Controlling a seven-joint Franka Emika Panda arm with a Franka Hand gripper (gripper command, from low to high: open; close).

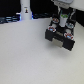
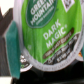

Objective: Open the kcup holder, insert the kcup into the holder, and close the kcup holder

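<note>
overhead, jaws [image 1: 63, 22] clamped on green-topped kcup [image 2: 42, 31], above black kcup holder [image 1: 60, 36], white table [image 1: 25, 55]

The exterior camera stood off my arm and somewhat above, looking down across the pale table [image 1: 27, 57] toward the kcup holder [image 1: 61, 39] on the exterior view's right, far enough back to take in a slim white post [image 1: 26, 10] at the far edge. My wrist camera sat so near that the green lid of the kcup [image 2: 47, 32] filled nearly its whole picture, blurred at the edges. Both views shared only the area at the holder, where my gripper [image 1: 63, 20] was.
</note>
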